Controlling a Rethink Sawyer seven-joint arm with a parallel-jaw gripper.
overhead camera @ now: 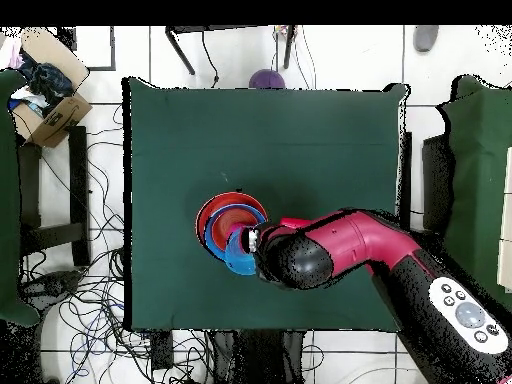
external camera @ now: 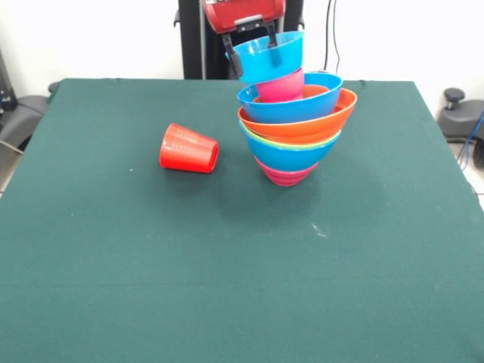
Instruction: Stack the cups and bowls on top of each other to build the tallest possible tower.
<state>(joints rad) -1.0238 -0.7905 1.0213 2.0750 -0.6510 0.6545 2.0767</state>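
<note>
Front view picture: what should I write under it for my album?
The pincer is open at a light blue bowl over the tower; a red cup lies tipped on the green table.

The arm [overhead camera: 340, 250] hides the red cup overhead; the front view's top edge crops the gripper [external camera: 253, 57].

red arm [overhead camera: 400, 260] lowered, jaws fully open

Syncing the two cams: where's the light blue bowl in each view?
Front view: light blue bowl at top centre, at the open gripper, tilted above the tower.
Overhead view: light blue bowl left of centre, at the arm's tip, overlapping the tower's lower edge.
Shared landmark: the tower's orange rim.
</note>
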